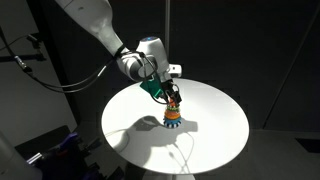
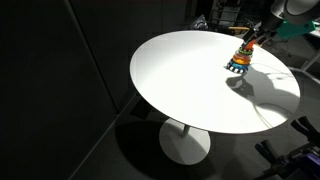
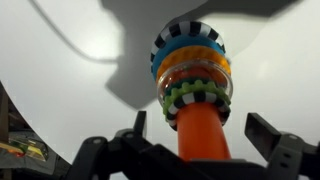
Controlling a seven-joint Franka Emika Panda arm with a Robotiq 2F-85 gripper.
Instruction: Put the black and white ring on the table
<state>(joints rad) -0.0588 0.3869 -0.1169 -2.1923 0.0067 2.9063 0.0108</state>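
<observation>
A stacking toy (image 1: 173, 120) stands upright on the round white table (image 1: 130, 125), also seen in the other exterior view (image 2: 240, 63). In the wrist view its orange pole (image 3: 203, 140) carries blue, yellow and orange rings. Nearest me on the pole sits the black and white ring (image 3: 193, 98), edged by a green bumpy ring. A wider black and white band (image 3: 190, 30) lies at the toy's foot. My gripper (image 3: 203, 135) is open and hangs just above the toy, one finger on each side of the pole's tip, touching nothing. It also shows in both exterior views (image 1: 172, 100) (image 2: 247, 42).
The white table top (image 2: 190, 85) spreads wide around the toy, on a single pedestal foot (image 2: 185, 145). Dark curtains and floor surround it. Cables and gear lie at the table's edge (image 1: 60, 145).
</observation>
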